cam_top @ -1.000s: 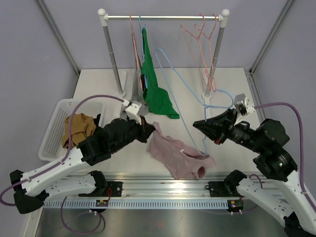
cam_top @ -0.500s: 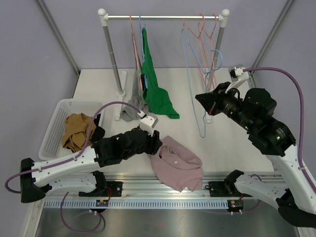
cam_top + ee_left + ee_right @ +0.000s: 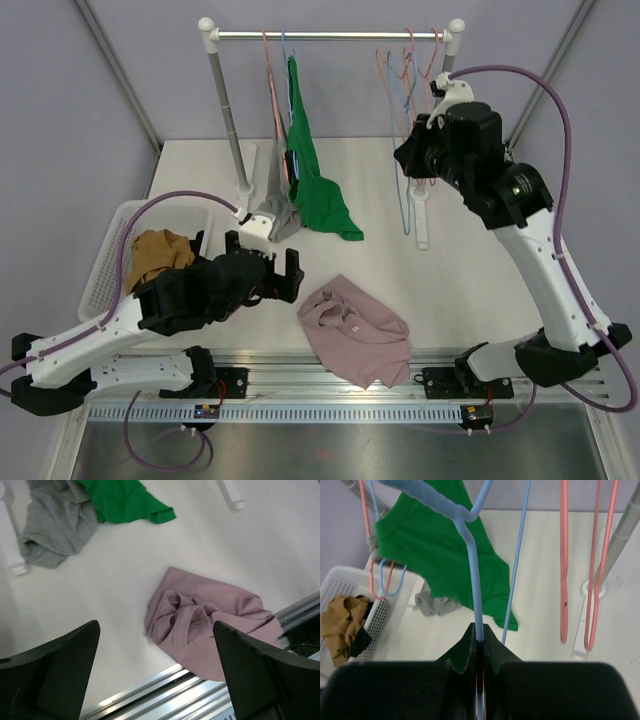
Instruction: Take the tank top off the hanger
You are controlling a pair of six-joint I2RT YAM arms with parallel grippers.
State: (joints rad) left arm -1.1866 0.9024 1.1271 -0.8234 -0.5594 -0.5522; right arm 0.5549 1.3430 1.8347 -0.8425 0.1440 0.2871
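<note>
Mauve tank top [image 3: 355, 330] lies crumpled on the counter [image 3: 480, 260] at the middle of the front edge, with no hanger in it. Left gripper [image 3: 265, 265] hovers just left of it, toward the front-left. The left wrist view shows its jaws spread wide with nothing between them, and the tank top on the counter below, apart from both fingers. That spread is harder to read from overhead. Right gripper [image 3: 479, 637] is raised near the back-right corner, close under the rail [image 3: 330, 36]. The right wrist view shows its fingers pressed together on the wire of the blue hanger [image 3: 474, 570]. Overhead that grip is hidden by the arm, and I cannot tell whether the hanger's hook sits on the rail. Pink hangers [image 3: 563, 580] hang just beside the blue one. A green shirt [image 3: 315, 190] hangs from the rail toward the back-left, its hem touching the counter. A gray garment [image 3: 55, 525] is heaped beside it at the rack foot. Only overhead shows the whole basket [image 3: 110, 260] at the left edge, holding a brown garment [image 3: 155, 258]. The right wrist view catches only its corner. The tank top shows only overhead and in the left wrist view.
</note>
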